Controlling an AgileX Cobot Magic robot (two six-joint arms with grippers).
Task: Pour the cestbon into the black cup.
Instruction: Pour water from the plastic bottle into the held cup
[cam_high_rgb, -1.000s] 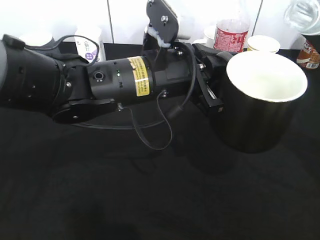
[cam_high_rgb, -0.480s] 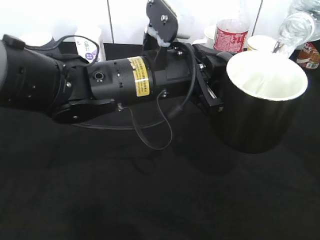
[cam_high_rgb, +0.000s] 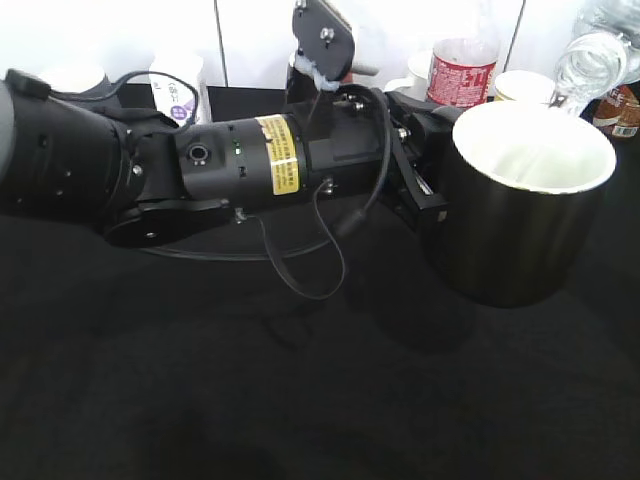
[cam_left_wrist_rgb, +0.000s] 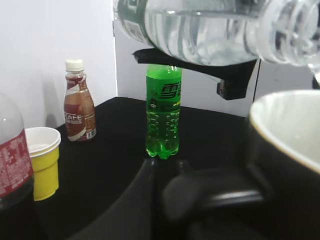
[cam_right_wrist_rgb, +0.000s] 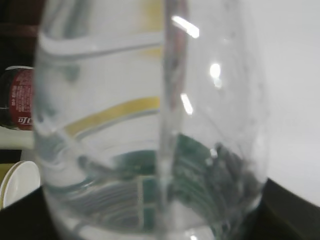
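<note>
The black cup (cam_high_rgb: 520, 215), white inside, is held off the table by its handle in my left gripper (cam_high_rgb: 425, 190), which is shut on it. It also fills the right of the left wrist view (cam_left_wrist_rgb: 287, 150). The cestbon (cam_high_rgb: 598, 48), a clear bottle with a green label, is tilted at the top right with its neck over the cup's far rim. It crosses the top of the left wrist view (cam_left_wrist_rgb: 215, 27) and fills the right wrist view (cam_right_wrist_rgb: 150, 125). My right gripper (cam_left_wrist_rgb: 230, 75) is shut on it.
A cola bottle with a red label (cam_high_rgb: 462, 65) and a pale paper cup (cam_high_rgb: 525, 87) stand behind the black cup. A green bottle (cam_left_wrist_rgb: 163, 110), a brown coffee bottle (cam_left_wrist_rgb: 79, 105) and a yellow cup (cam_left_wrist_rgb: 44, 160) stand near the wall. A white cup (cam_high_rgb: 178, 85) is at the back left.
The cestbon has come down from the top right corner and tipped its neck to the cup's rim. The left arm and the cup have stayed put.
</note>
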